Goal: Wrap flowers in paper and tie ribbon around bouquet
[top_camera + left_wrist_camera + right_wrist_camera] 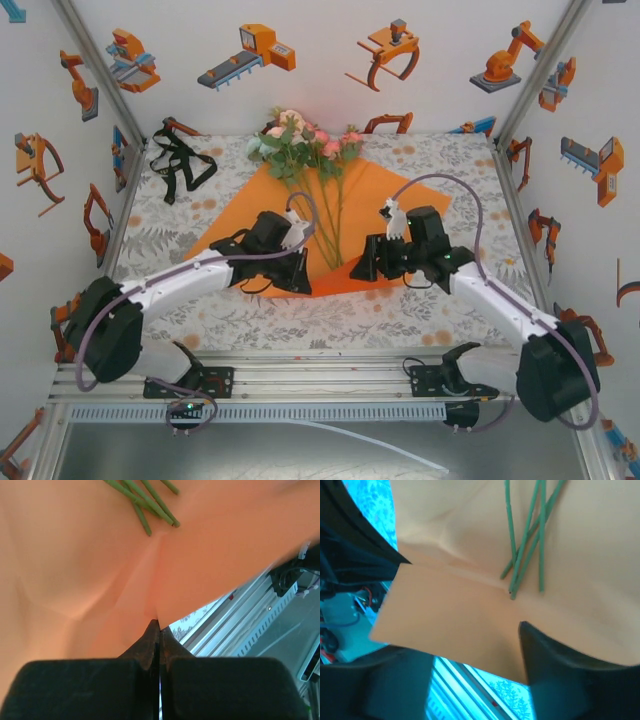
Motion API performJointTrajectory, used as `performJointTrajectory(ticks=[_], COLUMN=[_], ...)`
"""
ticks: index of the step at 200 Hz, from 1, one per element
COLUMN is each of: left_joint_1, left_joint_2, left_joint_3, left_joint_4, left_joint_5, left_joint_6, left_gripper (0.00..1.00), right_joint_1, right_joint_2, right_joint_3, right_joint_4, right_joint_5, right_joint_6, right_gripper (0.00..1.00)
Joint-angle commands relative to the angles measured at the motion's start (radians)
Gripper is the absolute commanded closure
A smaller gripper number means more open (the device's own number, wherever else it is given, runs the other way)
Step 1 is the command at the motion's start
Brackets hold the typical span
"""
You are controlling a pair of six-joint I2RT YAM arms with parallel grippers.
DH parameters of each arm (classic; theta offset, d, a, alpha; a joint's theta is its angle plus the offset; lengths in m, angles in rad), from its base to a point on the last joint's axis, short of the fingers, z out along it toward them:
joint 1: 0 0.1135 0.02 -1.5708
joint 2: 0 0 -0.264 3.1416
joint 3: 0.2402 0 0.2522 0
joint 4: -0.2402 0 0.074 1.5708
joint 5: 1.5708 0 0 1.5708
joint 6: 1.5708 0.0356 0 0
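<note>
Orange paper (370, 190) | left gripper (159, 622) low, jaws clamping its edge | right gripper (465, 594) jaws spread

Paper (445, 615): we log one orange sheet, creased, covering most of the frame.
Stems (525, 540): we count about four thin green ones lying on the paper, cut ends bunched together.
Right gripper (465, 640): jaws wide apart, one finger (570, 680) over the paper's near edge.
Left gripper (390, 557): dark, tip touching a fold at the paper's side.
Table (375, 500): patterned cloth.
</note>
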Motion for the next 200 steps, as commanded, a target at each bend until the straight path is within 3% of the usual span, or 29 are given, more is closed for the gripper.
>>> performJointTrajectory(ticks=[1, 21, 40, 66, 83, 101, 136, 170, 200], left_joint_1=[0.01, 0.023, 0.038, 0.078, 0.098, 0.1, 0.096, 0.019, -0.059], left_joint_2=[-0.049, -0.054, -0.056, -0.069, -0.09, -0.119, -0.225, -0.381, -0.505], left_joint_3=[-0.047, -0.07, -0.086, -0.128, -0.147, -0.161, -0.206, -0.234, -0.216], left_joint_4=[-0.036, -0.005, 0.022, 0.1, 0.134, 0.138, 0.058, -0.044, -0.097], left_joint_5=[-0.049, -0.071, -0.093, -0.066, -0.032, -0.009, 0.003, -0.049, -0.116], left_joint_6=[0.026, 0.013, -0.011, -0.065, -0.082, -0.082, -0.096, -0.142, -0.143], left_gripper=[1.0, 1.0, 1.0, 1.0, 1.0, 1.0, 1.0, 1.0, 1.0], right_joint_1=[0.005, 0.005, 0.006, 0.007, 0.012, 0.018, 0.066, 0.184, 0.212], right_joint_2=[-0.076, -0.087, -0.055, 0.037, 0.084, 0.095, -0.003, -0.206, -0.353], right_joint_3=[-0.018, -0.051, -0.081, -0.118, -0.129, -0.115, -0.128, -0.187, -0.188], right_joint_4=[-0.011, 0.025, 0.088, 0.215, 0.272, 0.279, 0.17, 0.096, 0.028], right_joint_5=[0.157, 0.154, 0.109, -0.008, -0.033, -0.046, -0.037, 0.029, 0.068], right_joint_6=[-0.043, -0.201, -0.272, -0.247, -0.226, -0.2, -0.155, -0.041, 0.028], right_gripper=[0.1, 0.01, 0.01, 0.07, 0.25, 0.59, 1.0, 1.0, 1.0])
